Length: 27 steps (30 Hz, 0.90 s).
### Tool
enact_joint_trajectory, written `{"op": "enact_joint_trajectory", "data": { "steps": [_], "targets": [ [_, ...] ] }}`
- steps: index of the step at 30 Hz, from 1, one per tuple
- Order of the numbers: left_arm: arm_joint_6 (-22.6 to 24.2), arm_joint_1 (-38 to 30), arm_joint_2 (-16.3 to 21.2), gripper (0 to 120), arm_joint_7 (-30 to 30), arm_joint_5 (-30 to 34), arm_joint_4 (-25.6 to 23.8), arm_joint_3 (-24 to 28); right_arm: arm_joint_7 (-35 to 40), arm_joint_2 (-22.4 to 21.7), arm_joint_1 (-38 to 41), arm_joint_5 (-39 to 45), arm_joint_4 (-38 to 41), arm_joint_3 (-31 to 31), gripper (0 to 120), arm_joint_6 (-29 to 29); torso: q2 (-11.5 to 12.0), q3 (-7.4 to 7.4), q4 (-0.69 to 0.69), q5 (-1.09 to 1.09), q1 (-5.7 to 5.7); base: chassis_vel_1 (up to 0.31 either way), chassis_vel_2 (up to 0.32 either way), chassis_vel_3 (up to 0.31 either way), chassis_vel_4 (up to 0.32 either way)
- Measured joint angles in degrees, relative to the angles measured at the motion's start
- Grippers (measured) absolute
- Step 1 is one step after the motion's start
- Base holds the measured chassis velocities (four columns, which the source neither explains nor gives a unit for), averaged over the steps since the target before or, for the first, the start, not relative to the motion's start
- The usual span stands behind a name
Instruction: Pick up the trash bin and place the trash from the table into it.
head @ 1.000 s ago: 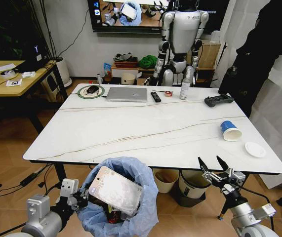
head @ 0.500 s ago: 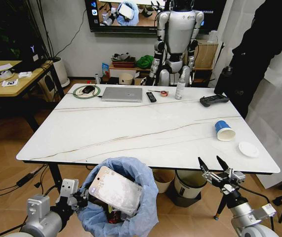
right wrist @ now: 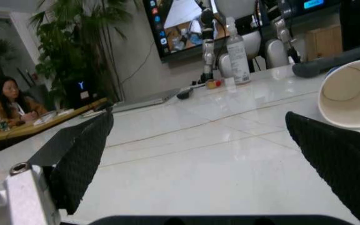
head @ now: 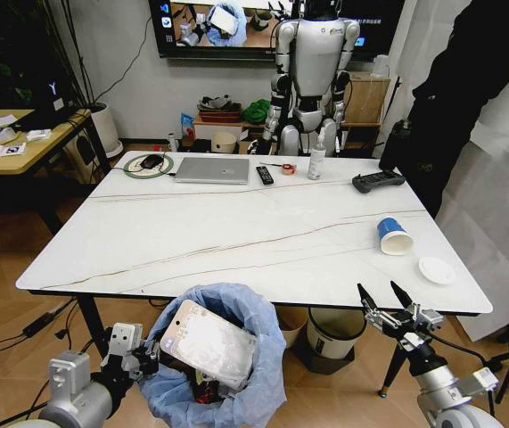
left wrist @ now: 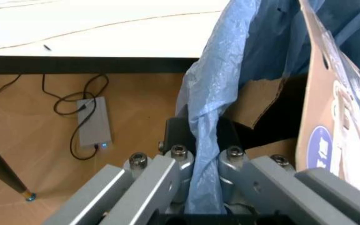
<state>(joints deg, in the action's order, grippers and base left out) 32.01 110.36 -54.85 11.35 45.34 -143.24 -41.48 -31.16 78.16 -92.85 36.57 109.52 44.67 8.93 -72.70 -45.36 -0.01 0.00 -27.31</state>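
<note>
The left tool (head: 138, 361), at the lower left of the head view, is clenched on the blue liner of the trash bin (head: 214, 357), keeping it below the desk (head: 236, 232) edge — handy for dropping litter in. The right tool (head: 385, 301), lower right, hangs released just short of that edge. A paper cup (head: 393, 236) and white lid (head: 436, 270) remain at centre right. Cardboard hides the bin's contents.

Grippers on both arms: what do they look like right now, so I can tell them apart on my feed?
The left gripper has pale grey metal linkage bars with silver bolt heads on a silver-grey cylindrical wrist. The right gripper has two thin black fingers with finely textured pads, a small grey-white block behind them, and a light grey arm segment.
</note>
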Motion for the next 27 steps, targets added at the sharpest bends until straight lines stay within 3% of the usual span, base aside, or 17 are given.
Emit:
{"op": "enact_joint_trajectory", "data": {
  "steps": [27],
  "targets": [
    [0.00,-0.03,-0.14,0,-0.01,-0.04,0.00,0.10,-0.17,-0.17,0.06,0.32,0.03,0.00,100,-0.05,0.00,0.00,0.00,0.00,0.00,-0.064,-0.060,0.064,0.060]
  ]
}}
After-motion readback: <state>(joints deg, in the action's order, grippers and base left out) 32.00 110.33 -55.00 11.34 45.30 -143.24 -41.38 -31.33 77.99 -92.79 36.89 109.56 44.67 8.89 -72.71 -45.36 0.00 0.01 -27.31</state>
